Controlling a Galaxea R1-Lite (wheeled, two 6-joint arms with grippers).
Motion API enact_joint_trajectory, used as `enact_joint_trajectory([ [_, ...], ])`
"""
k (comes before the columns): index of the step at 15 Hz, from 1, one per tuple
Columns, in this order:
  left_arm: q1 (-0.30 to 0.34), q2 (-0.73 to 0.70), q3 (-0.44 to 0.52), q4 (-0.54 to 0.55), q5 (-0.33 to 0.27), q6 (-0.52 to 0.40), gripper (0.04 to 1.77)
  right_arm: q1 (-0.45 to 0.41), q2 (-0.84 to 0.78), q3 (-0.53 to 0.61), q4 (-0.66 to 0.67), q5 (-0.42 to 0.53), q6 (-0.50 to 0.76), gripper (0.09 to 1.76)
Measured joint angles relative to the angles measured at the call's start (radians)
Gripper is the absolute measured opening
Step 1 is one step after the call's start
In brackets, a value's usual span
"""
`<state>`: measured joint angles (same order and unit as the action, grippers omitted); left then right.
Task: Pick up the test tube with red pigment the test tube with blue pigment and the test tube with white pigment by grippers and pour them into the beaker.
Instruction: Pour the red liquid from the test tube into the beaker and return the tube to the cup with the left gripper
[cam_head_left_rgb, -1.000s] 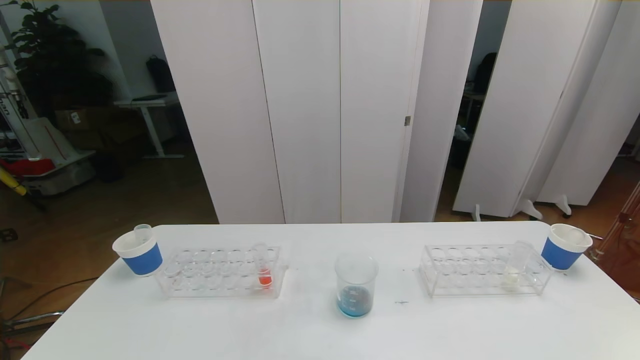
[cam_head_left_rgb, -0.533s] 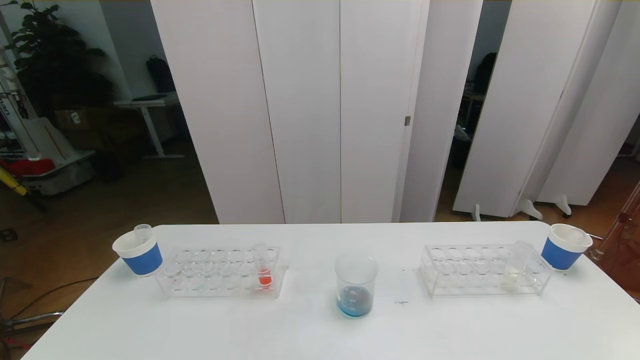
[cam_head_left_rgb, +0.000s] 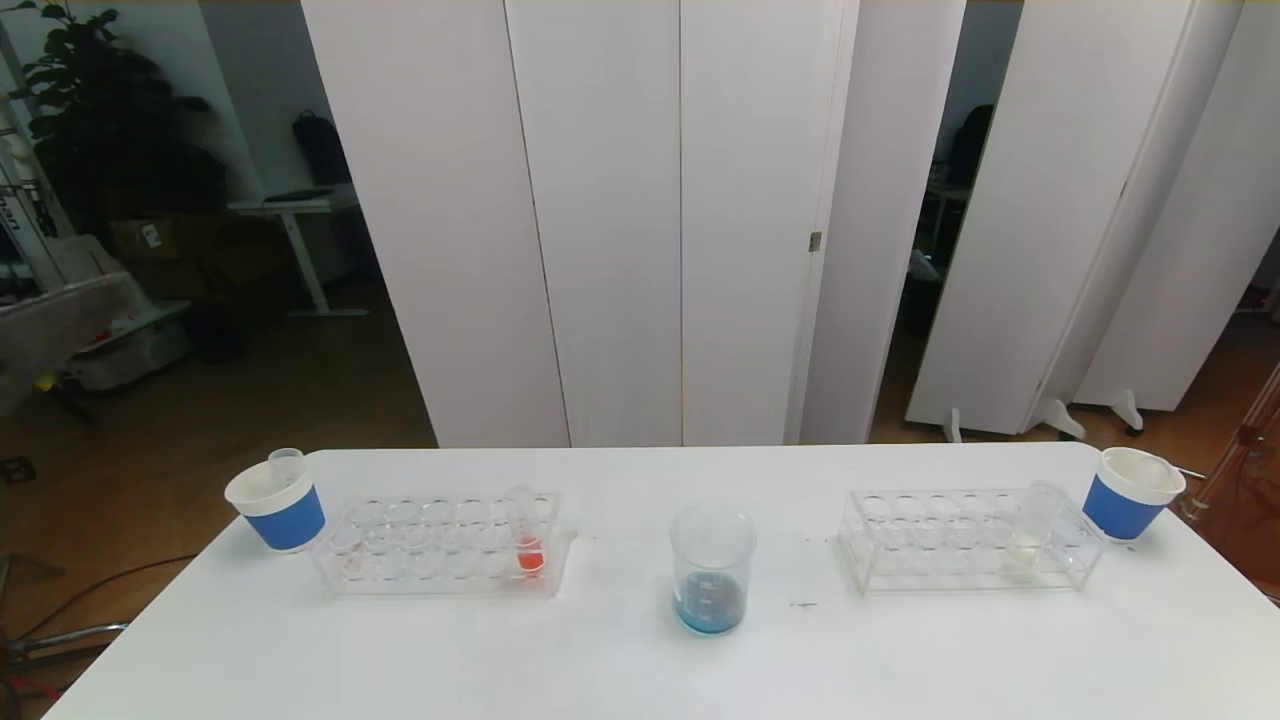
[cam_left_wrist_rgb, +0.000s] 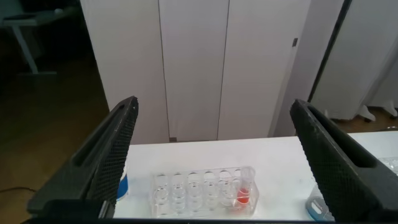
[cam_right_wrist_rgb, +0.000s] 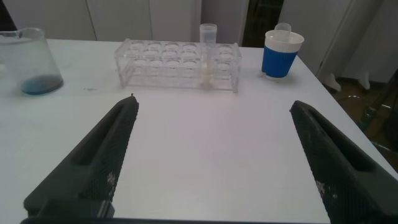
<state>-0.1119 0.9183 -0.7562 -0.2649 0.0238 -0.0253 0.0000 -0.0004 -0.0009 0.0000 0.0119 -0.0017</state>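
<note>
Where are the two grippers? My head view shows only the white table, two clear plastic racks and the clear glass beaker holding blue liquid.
Observer: The left gripper is open and empty, short of the left clear plastic rack with the slim tube of orange-red liquid.
Operator: And the right one?
Observer: The right gripper is open and empty too, facing the right clear rack holding the tube of cream-white liquid.

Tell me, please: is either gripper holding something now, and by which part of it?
Nothing is held. The left gripper and the right gripper both have open fingers with nothing between them.
</note>
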Motion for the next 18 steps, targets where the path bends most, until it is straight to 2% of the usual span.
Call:
enact_joint_trajectory([
  [3, -0.028, 0.102, 0.065, -0.041, -0.003, 0.000, 1.74, 0.000, 0.000, 0.000, 0.000, 0.000, 0.000, 1.75],
  [7, -0.138, 0.161, 0.167, -0.104, -0.007, -0.053, 1.74, 0.000, 0.000, 0.000, 0.000, 0.000, 0.000, 1.75],
  [11, -0.222, 0.210, 0.300, -0.240, -0.005, -0.077, 1.74, 0.000, 0.000, 0.000, 0.000, 0.000, 0.000, 1.75],
  [16, -0.263, 0.337, 0.382, -0.399, 0.002, -0.081, 1.74, 0.000, 0.000, 0.000, 0.000, 0.000, 0.000, 1.75],
  [18, -0.262, 0.411, 0.390, -0.464, 0.027, -0.079, 1.74, 0.000, 0.000, 0.000, 0.000, 0.000, 0.000, 1.75],
])
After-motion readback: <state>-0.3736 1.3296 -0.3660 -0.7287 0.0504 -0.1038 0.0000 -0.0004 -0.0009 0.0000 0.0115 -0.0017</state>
